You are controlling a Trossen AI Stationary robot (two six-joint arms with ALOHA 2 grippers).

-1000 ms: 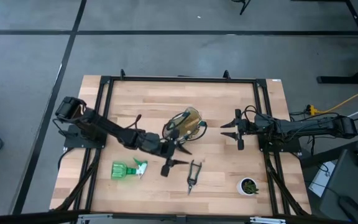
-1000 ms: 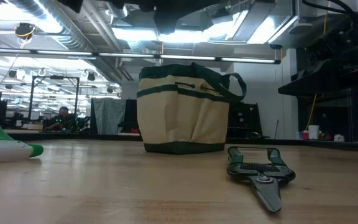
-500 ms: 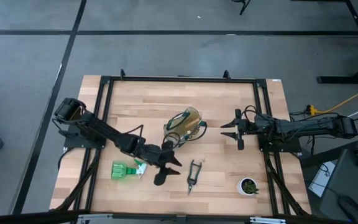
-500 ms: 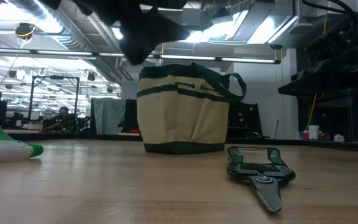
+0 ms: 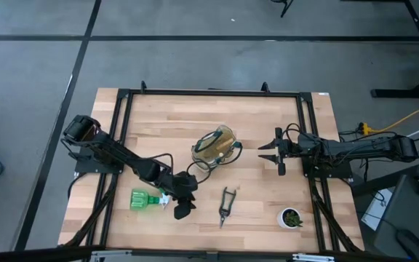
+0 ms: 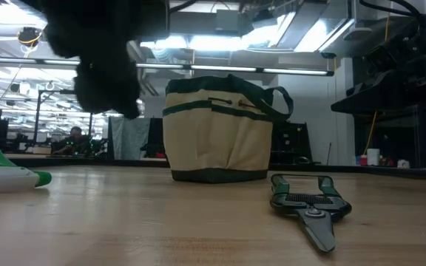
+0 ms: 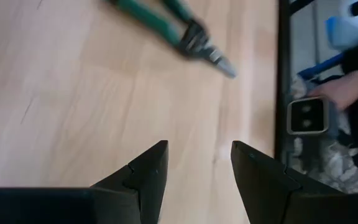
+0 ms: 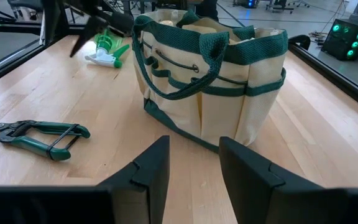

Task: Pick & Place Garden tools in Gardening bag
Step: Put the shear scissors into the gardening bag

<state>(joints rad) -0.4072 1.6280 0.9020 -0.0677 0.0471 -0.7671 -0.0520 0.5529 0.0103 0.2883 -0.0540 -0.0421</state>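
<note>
The left pincer (image 5: 182, 209) hangs low over the front of the surface (image 5: 253, 131), fingers spread with bare wood showing between them and nothing gripped. It sits just beside the spray bottle (image 5: 147, 199), which lies on its side near the front left, white trigger end pointing toward the pincer. From table height the bottle (image 6: 13, 174) shows at the far left, flat on the wood, with the dark bulk of the left arm looming above it.

The shears (image 5: 227, 204) lie flat on the wood, right of the left pincer and apart from it, closed, green-sleeved handles pointing toward the bag. In the left wrist view they (image 7: 179, 28) lie ahead of the spread fingers (image 7: 143, 176), untouched.

The bag (image 5: 215, 145) stands upright near the middle of the surface, mouth open, green handles drooping over the rim. In the low view it (image 6: 217, 129) stands behind the shears (image 6: 309, 207).

The right pincer (image 5: 268, 151) waits off to the bag's right, well clear of it, fingers parted and gripping nothing; in its wrist view the bag (image 8: 210, 87) fills the frame ahead, shears (image 8: 39, 135) off to one side.

A small potted plant (image 5: 291, 217) sits at the front right corner.
</note>
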